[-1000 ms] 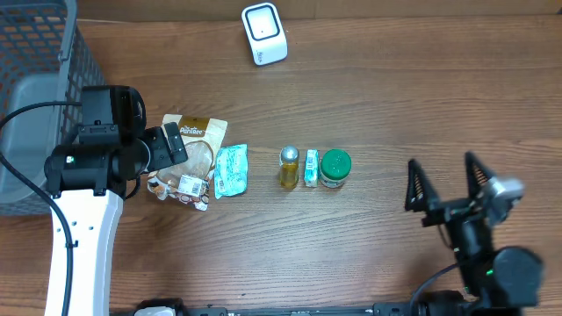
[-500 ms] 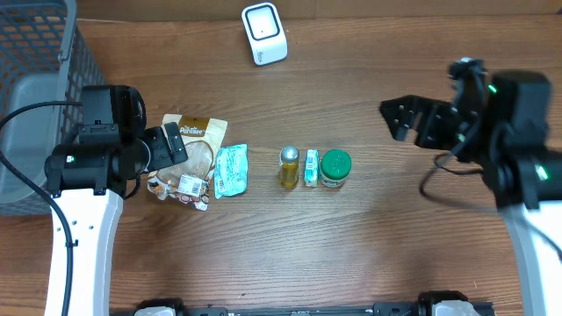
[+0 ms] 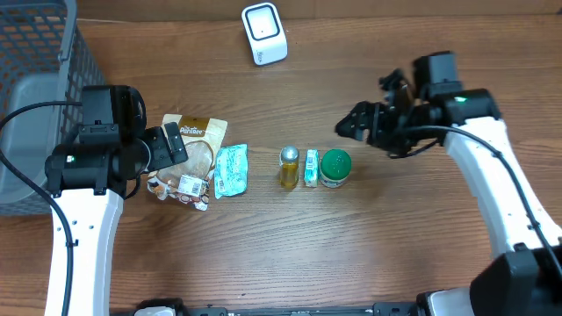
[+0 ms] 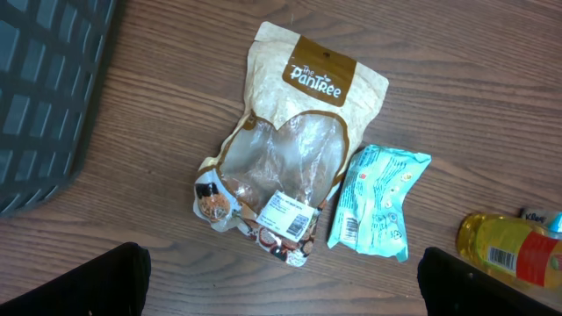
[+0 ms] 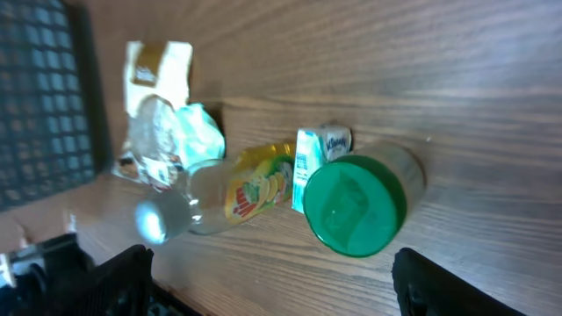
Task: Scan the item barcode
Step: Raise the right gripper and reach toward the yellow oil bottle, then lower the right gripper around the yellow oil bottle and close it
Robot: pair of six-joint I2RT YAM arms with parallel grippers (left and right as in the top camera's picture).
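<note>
From above, the right claw (image 3: pixel 362 118) hangs open just up and to the right of the green-lidded jar (image 3: pixel 335 168), not touching it. I take the jar to be the item to scan, since it is the nearest thing to that claw. It stands at the right end of a tight row with the small carton (image 3: pixel 311 168) and the yellow bottle (image 3: pixel 289 168), well apart from the scanner (image 3: pixel 263 33) at the far edge of the desk (image 3: pixel 413 254). The left claw (image 3: pixel 169 158) is open too, poised over the pouch (image 3: pixel 195 140) beside the basket (image 3: pixel 35 88). If both arms reach for the scanner together, they could cross. In the left wrist view nothing lies between the spread fingers (image 4: pixel 114 281). The pouch's white label is crumpled near its lower edge, and the teal packet (image 4: pixel 379 206) lies just beside it, so a pinch here could crease the code or drag the packet along. In the right wrist view (a soft, tilted frame) the carton seems pressed against the jar's side, leaving the inner finger no gap. Closing there could topple the carton or nudge the bottle, which stands upright and might tip. The jar's barcode is not visible, so it may end up facing away from the scanner once the jar is lifted.
</note>
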